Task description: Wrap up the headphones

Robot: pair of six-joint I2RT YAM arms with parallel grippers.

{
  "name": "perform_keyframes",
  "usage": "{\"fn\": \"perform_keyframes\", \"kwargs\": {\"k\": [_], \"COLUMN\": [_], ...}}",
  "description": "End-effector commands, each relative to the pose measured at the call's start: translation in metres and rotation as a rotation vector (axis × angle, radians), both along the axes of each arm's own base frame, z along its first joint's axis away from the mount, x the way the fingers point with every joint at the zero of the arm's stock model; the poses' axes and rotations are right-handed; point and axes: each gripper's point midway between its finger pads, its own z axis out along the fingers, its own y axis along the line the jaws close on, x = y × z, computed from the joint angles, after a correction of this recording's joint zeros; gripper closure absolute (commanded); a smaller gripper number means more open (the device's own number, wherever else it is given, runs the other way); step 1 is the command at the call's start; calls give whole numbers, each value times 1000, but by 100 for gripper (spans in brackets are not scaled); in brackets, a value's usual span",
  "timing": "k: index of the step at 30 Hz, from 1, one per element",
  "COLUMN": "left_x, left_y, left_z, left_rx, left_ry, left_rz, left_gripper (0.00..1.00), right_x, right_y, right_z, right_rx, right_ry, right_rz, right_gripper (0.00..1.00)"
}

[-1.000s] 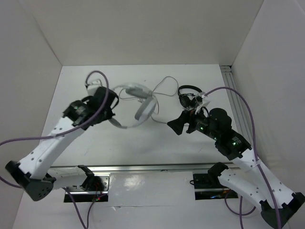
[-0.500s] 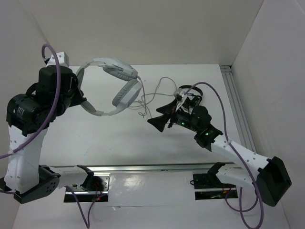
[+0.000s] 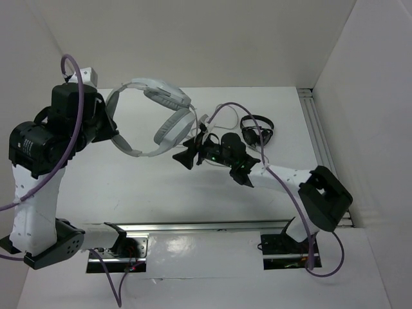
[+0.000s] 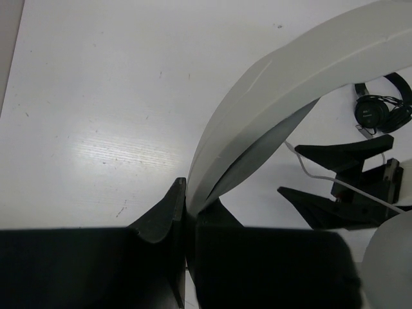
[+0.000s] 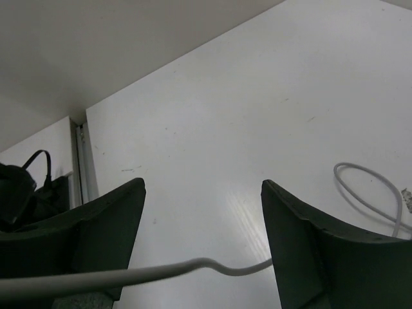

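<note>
At upper left of the top view, the left pincer (image 4: 187, 203) is clamping the headband of the headphones (image 3: 161, 119), holding them raised over the table (image 3: 129, 187). At centre, the right pincer (image 3: 185, 157) is standing open, with the thin cable (image 5: 193, 265) running loose between its fingers. Black headphones (image 3: 257, 132) are lying to its right.

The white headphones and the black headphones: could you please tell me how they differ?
The white headphones are larger and light; the black headphones are smaller and dark. The white headphones are held off the table by the left gripper, shut on their headband; the black headphones lie on the table. The white pair's cable runs through the open right gripper; no gripper touches the black pair. Both have an arched headband.
</note>
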Motion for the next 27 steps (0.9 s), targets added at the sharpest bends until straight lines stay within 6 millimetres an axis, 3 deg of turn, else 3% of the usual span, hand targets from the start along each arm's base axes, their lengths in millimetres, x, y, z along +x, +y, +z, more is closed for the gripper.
{"fn": "perform_keyframes", "kwargs": {"k": [1,3,4,5,7,10,11,12,13,14,16,17,18,19,20,21,22,23,24,26,27], "left_x": [2,0,-1,1,0,0,0,4,5,7,14,19,25,29,37,45,51,55,66,77,79], "left_y": [-4,-4,-1,0,2,4,4,5,4,5,9,12,15,21,23,31,37,40,48,55,64], "left_z": [33,40,46,48,54,61,61,59,55,50,47,39,38,35,26,22,19,14,5,-7,-11], "left_rx": [-94,-111,-115,-120,-130,-143,-143,-134,-127,-112,-107,-79,-71,-64,-48,-14,-4,24,66,104,145], "left_ry": [-124,-144,-166,-171,-192,-214,-214,-209,-197,-181,-185,-167,-176,-176,-155,-150,-152,-139,-120,-95,-87], "left_rz": [-1,3,11,27,43,56,56,66,67,79,112,138,164,199,231,279,323,347,397,439,485], "left_gripper": [100,100,100,100,100,100,100,100,100,100,100,100,100,100,100,100,100,100,100,100,100], "right_x": [20,27,30,31,36,44,43,44,47,46,47,45,45,44,34,42,41,23,26,5,4], "right_y": [14,16,20,24,27,28,30,31,31,29,21,14,4,-3,-8,-27,-35,-36,-60,-73,-100], "right_z": [18,8,-6,-3,-23,-25,-28,-27,-27,-16,-19,-5,-18,-20,-3,-27,-28,-19,-37,-36,-43], "right_rx": [69,82,72,93,92,122,121,125,131,146,134,146,121,109,129,51,13,-4,-103,-165,-260], "right_ry": [-84,-56,-31,-38,14,37,38,45,54,37,44,20,53,52,38,83,79,70,97,97,95], "right_rz": [20,10,10,22,27,45,58,59,40,41,-3,-25,-92,-139,-169,-320,-386,-413,-570,-650,-786], "right_gripper": [21,30,35,39,41,51,63,90,100,100,100,100,100,100,100,100,100,100,100,100,100]}}
